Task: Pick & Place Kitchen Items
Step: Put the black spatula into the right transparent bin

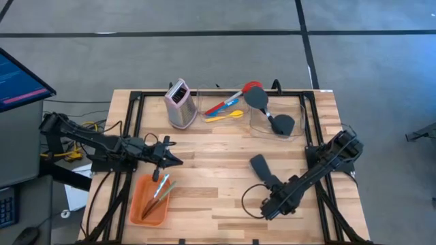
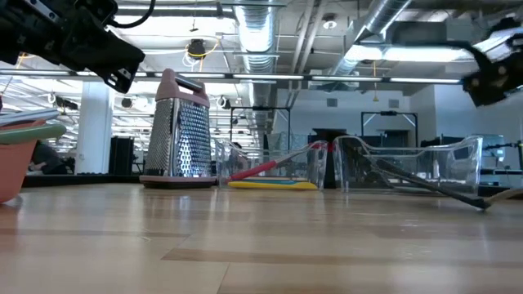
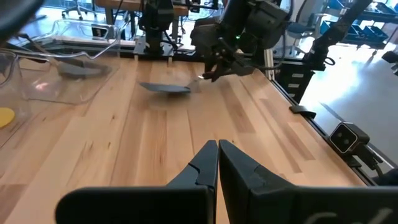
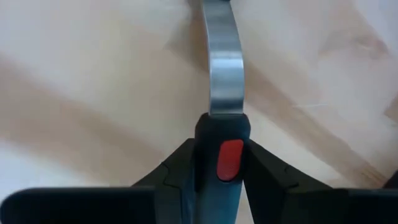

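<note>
Table centre (image 1: 211, 170) open; grater (image 1: 180, 103), bins (image 1: 276, 112) block far edge.

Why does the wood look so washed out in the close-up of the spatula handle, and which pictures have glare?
Right wrist view: the table is bright and soft-focused, while the spatula between the right gripper's fingers stays sharp. Low view: ceiling lights glare, and the table reflects them.

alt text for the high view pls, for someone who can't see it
The right gripper is part open around a black spatula on the wooden table. The left gripper, shut and empty, hovers above an orange tray holding thin tools. A grater and clear bins of utensils sit behind.
</note>
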`<state>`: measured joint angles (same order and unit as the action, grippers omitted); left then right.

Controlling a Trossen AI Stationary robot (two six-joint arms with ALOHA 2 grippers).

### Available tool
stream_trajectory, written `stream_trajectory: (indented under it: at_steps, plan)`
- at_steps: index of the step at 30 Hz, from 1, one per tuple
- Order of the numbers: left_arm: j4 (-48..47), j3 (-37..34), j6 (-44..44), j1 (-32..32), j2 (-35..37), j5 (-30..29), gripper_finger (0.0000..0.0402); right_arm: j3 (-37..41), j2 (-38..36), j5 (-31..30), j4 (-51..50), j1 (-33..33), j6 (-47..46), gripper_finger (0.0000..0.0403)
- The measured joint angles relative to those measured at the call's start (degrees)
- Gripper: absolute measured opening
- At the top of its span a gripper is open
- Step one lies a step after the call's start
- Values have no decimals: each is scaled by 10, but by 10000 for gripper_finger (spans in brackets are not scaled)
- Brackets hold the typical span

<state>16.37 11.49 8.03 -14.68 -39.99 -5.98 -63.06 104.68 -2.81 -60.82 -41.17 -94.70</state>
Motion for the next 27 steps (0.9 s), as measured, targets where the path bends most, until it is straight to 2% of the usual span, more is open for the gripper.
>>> stream_trajectory:
  at_steps: [4,11,13,19,27]
  plan:
    - [1,0,0,0,0,0,2,-58,0,-6,-52,5,39,96]
    - [6,0,0,0,0,0,2,-215,-2,-103,-298,19,67,96]
    - [7,0,0,0,0,0,2,-224,-21,-136,-276,30,126,96]
    - [18,0,0,0,0,0,2,-216,-84,-218,-291,80,181,96]
    - [22,0,0,0,-5,1,2,-218,-147,-379,-292,154,265,94]
